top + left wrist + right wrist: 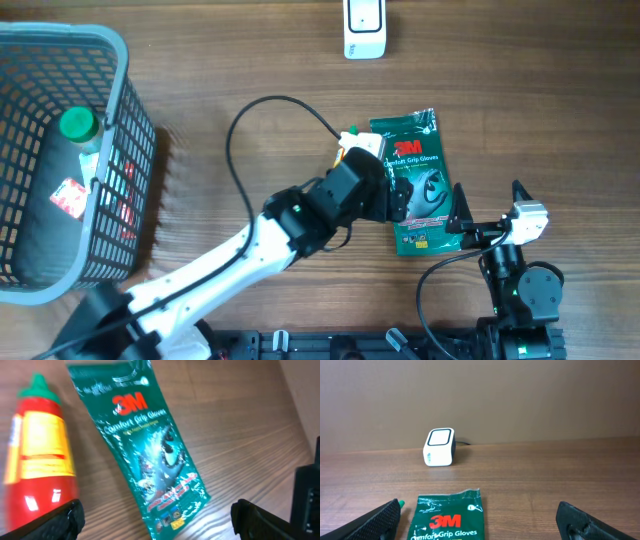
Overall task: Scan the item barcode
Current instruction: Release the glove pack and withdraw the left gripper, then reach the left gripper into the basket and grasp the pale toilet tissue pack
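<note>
Overhead: I count one pack (417, 175), a glossy green sachet with a red 3M logo and white "Comfort Grip Gloves" lettering. It lies flat on the bench (250, 60), well apart from the scanner (364, 28) and just beside my right tool (468, 215). My left tool (397, 197) hangs over its edge. One basket (135, 150) holds a green-capped bottle (78, 125).

Left wrist: the left tool (157, 522) is spread wide and empty above the pack (150, 455). One red bottle (40, 460) with a yellow label lies just beside it.

Right wrist: the right tool (480, 527) gapes, holding nothing. The pack's top edge (447, 512) is near, with the one scanner (440, 447) beyond.
</note>
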You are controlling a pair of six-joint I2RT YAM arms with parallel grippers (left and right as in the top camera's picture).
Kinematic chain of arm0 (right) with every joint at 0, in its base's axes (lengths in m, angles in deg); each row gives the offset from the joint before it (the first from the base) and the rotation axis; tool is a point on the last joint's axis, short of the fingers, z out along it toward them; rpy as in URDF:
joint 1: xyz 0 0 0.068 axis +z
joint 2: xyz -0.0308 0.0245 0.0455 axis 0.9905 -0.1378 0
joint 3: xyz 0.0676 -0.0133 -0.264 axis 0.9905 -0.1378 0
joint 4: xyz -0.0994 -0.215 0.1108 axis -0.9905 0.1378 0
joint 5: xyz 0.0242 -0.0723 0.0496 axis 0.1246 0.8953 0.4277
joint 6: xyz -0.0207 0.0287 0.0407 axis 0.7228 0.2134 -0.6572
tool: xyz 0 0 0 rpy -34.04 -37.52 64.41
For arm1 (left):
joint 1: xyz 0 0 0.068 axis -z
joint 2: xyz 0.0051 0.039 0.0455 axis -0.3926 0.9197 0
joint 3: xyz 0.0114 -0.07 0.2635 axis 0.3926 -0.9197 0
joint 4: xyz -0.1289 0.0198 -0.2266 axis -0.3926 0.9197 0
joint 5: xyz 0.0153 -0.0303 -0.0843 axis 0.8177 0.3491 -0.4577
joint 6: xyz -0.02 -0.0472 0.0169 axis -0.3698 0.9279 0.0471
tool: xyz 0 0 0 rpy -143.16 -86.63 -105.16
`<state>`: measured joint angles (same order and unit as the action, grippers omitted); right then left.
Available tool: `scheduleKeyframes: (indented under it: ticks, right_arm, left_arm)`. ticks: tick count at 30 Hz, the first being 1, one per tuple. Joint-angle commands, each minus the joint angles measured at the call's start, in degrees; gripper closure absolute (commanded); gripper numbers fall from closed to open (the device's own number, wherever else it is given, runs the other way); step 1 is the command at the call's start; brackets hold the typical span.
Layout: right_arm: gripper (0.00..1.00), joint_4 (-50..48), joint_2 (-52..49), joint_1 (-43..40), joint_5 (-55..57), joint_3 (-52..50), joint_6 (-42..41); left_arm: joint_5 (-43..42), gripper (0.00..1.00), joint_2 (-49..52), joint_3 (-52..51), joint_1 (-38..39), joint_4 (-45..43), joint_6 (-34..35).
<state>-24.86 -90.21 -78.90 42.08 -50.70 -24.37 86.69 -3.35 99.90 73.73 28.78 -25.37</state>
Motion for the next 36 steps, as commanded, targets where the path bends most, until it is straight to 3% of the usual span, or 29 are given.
scheduleKeyframes:
  ticks: [1, 5, 11, 17, 22, 27, 34, 36]
  right_arm:
    - [0.01, -0.2, 0.5, 0.1, -0.5, 0.0, 0.5]
    - [0.00, -0.2, 0.5, 0.1, -0.5, 0.0, 0.5]
    - [0.00, -0.2, 0.5, 0.1, -0.5, 0.0, 0.5]
    - [0.00, -0.2, 0.5, 0.1, -0.5, 0.0, 0.5]
    - [0.00, -0.2, 0.5, 0.1, -0.5, 0.0, 0.5]
    - [0.00, -0.2, 0.5, 0.1, -0.5, 0.0, 0.5]
    - [0.00, -0.2, 0.5, 0.1, -0.5, 0.0, 0.5]
    - [0.00, -0.2, 0.5, 0.1, -0.5, 0.0, 0.5]
  left_arm:
    - [11.6, 0.00, -5.8, -0.2, -1.0, 4.2, -3.7]
    - [21.7, 0.00, -12.4, -0.2, -3.5, 8.4, -7.5]
    - [35.9, 0.00, -24.8, 0.3, -12.4, 5.7, -9.5]
    - [38.3, 0.00, -34.7, 0.3, -29.6, -2.2, -9.4]
    - [37.6, 0.00, -37.3, 0.3, -49.3, -2.3, -7.4]
    - [27.6, 0.00, -34.2, 0.3, -65.3, -0.5, -0.7]
    - [-4.0, 0.00, -22.0, 0.3, -88.5, 8.4, 11.3]
    - [-11.7, 0.00, -17.4, 0.3, -92.5, 10.5, 11.9]
